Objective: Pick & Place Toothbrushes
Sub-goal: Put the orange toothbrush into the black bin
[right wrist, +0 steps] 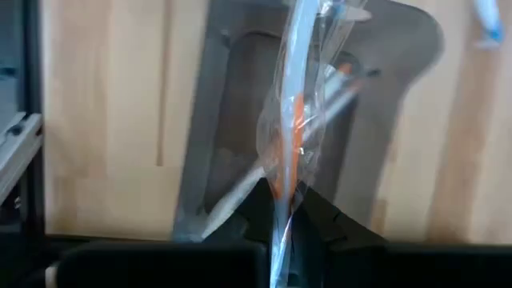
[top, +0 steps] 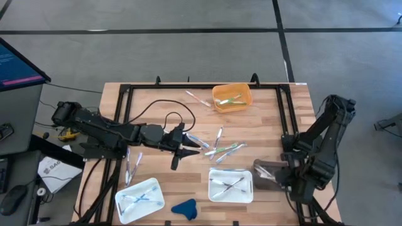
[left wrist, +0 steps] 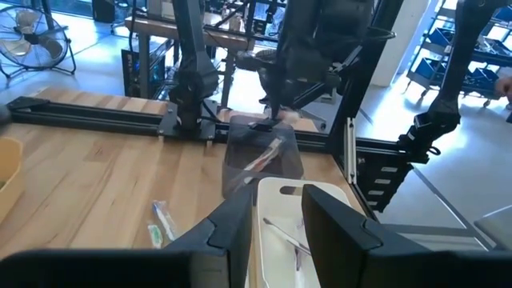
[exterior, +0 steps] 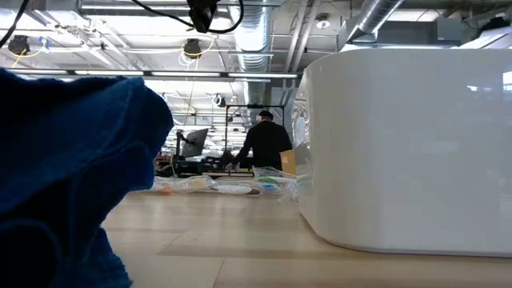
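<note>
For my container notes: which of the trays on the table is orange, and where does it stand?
The orange tray stands at the table's far edge, with toothbrushes inside. The two white trays and the grey one sit along the near side.

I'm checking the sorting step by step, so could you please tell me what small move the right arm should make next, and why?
Probably lower and release. The right gripper is shut on a wrapped toothbrush directly above the grey tray, which already holds one. The left gripper waits mid-table.
</note>
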